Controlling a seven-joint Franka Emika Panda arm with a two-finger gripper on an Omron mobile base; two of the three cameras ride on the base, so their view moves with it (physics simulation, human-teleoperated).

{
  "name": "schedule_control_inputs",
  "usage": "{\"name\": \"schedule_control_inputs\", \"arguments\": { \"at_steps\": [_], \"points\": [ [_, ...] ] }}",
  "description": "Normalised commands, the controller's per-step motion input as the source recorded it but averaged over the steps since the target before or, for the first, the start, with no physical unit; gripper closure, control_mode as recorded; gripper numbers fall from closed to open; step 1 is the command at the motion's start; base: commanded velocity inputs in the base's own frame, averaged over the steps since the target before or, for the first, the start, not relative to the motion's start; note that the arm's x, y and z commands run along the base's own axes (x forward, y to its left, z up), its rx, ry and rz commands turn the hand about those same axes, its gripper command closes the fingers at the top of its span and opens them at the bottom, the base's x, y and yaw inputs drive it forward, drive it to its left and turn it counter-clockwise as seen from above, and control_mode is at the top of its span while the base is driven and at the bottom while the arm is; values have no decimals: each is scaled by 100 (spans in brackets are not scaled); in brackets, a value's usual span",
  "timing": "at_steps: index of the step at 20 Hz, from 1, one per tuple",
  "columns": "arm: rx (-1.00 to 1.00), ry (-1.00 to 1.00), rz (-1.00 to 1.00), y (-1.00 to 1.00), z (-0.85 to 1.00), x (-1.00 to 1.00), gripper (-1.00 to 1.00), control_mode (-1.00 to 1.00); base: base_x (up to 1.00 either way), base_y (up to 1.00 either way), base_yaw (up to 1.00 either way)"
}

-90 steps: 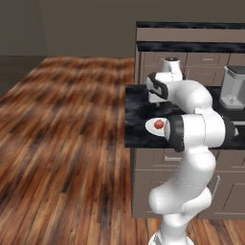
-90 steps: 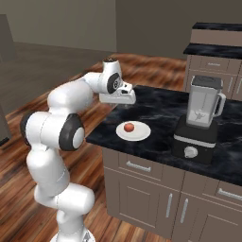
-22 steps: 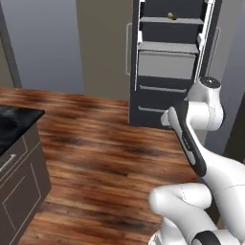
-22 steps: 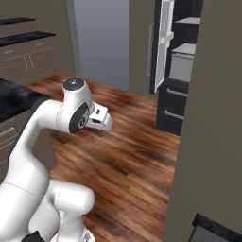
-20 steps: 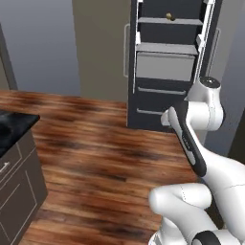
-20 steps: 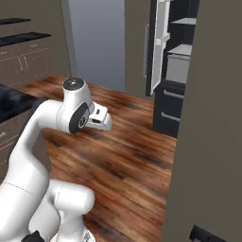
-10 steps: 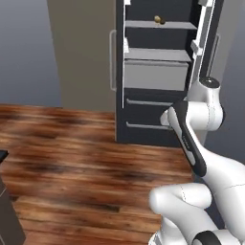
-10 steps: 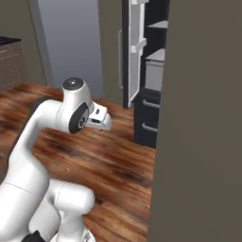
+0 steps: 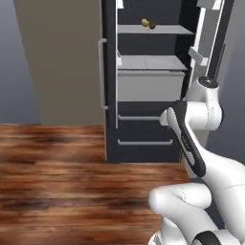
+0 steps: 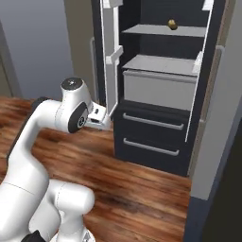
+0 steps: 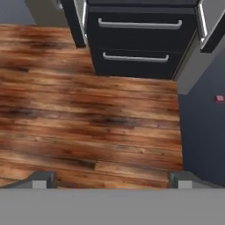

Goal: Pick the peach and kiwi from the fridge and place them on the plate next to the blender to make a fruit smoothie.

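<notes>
The fridge (image 9: pixel 143 131) stands open ahead, with black drawer fronts and light grey shelves. A small brown kiwi (image 9: pixel 145 22) lies on its upper shelf, the same kiwi (image 10: pixel 173 24) showing near the shelf's middle in the right base view. My gripper (image 10: pixel 102 123) hangs at waist height in front of the fridge (image 10: pixel 151 137), left of the drawers and well below the kiwi. In the hand view the gripper (image 11: pixel 110 180) is open over the floor with nothing between its fingertips (image 11: pixel 41 179), facing the fridge's (image 11: pixel 136 44) two lower drawers. The peach, plate and blender are out of view.
Both fridge doors stand open: the left door (image 9: pixel 109 72) with a grey bar handle, the right door (image 9: pixel 208 33) with white bins. Wooden floor (image 9: pixel 57 172) spreads before the fridge. A beige panel (image 9: pixel 57 57) flanks it on the left, a grey wall (image 10: pixel 215 123) on the right.
The whole picture has shifted, so the camera has moved: the fridge now sits centred and nearer, and the dark counter has left the view. The arm keeps its pose, gripper still open.
</notes>
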Motion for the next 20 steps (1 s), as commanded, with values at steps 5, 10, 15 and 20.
{"name": "schedule_control_inputs", "arguments": {
  "at_steps": [5, 10, 15, 20],
  "points": [
    [0, 0, 0, 0, 0, 0, -100, 100, 100, 18, -26],
    [0, 0, 0, 0, 0, 0, -100, 100, 100, 0, -24],
    [0, 0, 0, 0, 0, 0, -100, 100, 100, -11, -13],
    [0, 0, 0, 0, 0, 0, -100, 100, 100, 0, -11]
  ]
}}
